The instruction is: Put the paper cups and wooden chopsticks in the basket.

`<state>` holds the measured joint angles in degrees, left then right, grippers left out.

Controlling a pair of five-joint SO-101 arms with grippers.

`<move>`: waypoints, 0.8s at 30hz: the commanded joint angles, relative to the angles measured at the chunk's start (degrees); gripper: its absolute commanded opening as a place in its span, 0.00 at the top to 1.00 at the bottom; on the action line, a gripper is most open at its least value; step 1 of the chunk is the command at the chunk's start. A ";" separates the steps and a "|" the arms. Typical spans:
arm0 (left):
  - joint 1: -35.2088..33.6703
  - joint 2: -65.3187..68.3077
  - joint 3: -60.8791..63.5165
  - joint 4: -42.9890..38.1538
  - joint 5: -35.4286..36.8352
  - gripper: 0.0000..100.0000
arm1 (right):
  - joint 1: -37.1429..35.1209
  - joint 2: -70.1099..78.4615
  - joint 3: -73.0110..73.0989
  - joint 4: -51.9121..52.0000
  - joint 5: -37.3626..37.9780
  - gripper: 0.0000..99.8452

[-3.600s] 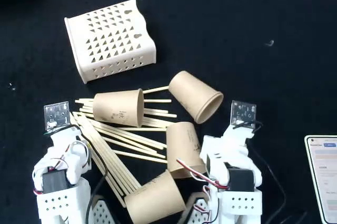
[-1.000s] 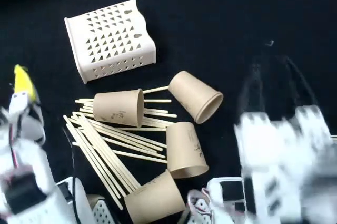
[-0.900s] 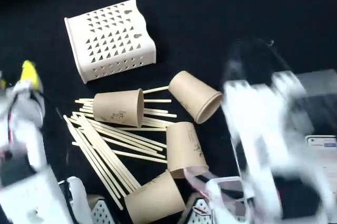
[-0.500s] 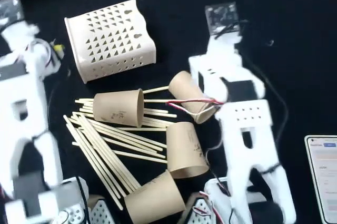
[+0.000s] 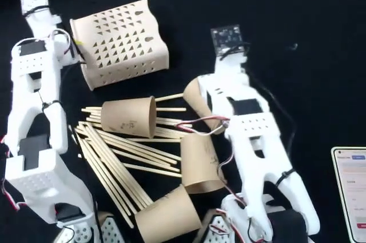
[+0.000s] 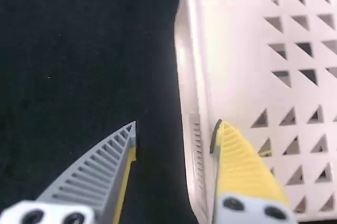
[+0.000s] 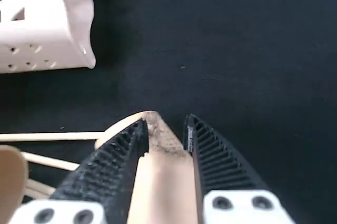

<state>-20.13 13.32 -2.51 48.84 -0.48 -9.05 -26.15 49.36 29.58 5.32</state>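
Observation:
The white perforated basket (image 5: 123, 43) lies on its side at the back left. Three paper cups (image 5: 130, 116) (image 5: 200, 160) (image 5: 168, 214) lie on their sides among several wooden chopsticks (image 5: 114, 163). My right arm (image 5: 240, 111) partly covers another paper cup (image 5: 193, 97). My left gripper (image 6: 175, 125) (image 5: 76, 46) is open, one finger on each side of the basket's left edge (image 6: 189, 103). My right gripper (image 7: 166, 123) is open a little, just over that cup's closed end (image 7: 158, 182). I cannot tell whether it touches.
A phone (image 5: 350, 191) lies at the table's right edge. The black cloth is bare at the back right and right of the right arm. The basket's near corner (image 7: 47, 29) is in the right wrist view, with chopsticks (image 7: 47, 137) beside the cup.
Both arms have unfolded from the front edge and stretched out. The left one went to the basket's left edge, the right one over the rightmost cup. Cups, chopsticks and basket lie as before.

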 commanded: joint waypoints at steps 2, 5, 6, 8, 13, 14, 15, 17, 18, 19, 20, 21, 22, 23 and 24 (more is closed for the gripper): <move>-7.69 1.76 -2.15 0.70 0.26 0.76 | -3.34 0.04 0.75 -1.41 0.62 0.88; -11.30 1.76 -1.36 0.35 0.09 0.76 | -4.66 0.04 0.92 -1.14 0.62 0.88; -12.26 1.76 -1.27 0.35 0.09 0.76 | -4.66 0.04 0.92 -1.14 0.62 0.88; -13.93 1.76 -1.45 0.26 0.00 0.76 | -4.57 0.04 1.01 -1.14 0.62 0.88; -18.33 1.14 -2.86 0.62 0.44 0.76 | -4.57 -0.13 1.89 -1.05 0.62 0.88; -19.38 1.14 -4.00 0.97 0.44 0.76 | -4.57 -0.13 1.98 -1.05 0.62 0.88; -20.62 1.14 -5.41 2.20 0.53 0.76 | -4.57 -0.13 2.07 -1.05 0.62 0.88; -22.90 1.14 -9.27 5.54 0.53 0.76 | -4.57 -0.13 2.15 -1.05 0.62 0.88; -23.87 1.14 -11.47 7.91 0.53 0.76 | -4.57 -0.13 2.15 -1.05 0.62 0.88; -24.75 1.14 -14.02 10.81 0.53 0.76 | -4.57 -0.13 2.15 -1.05 0.62 0.88; -25.36 1.14 -17.01 14.51 0.53 0.76 | -4.57 -0.13 2.15 -1.05 0.62 0.88; -25.89 1.14 -20.62 18.73 0.53 0.76 | -4.57 -0.13 2.15 -1.05 0.62 0.88; -26.24 1.14 -25.10 23.56 0.53 0.76 | -4.57 -0.04 2.07 -1.05 0.62 0.88; -26.42 1.14 -29.85 28.31 0.53 0.76 | -4.57 -0.13 2.07 -1.05 0.62 0.88; -26.42 1.23 -34.51 33.14 0.53 0.76 | -4.57 -0.13 2.07 -1.05 0.62 0.88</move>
<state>-45.27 15.96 -18.42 65.71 -0.57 -12.92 -26.15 51.82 29.41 5.58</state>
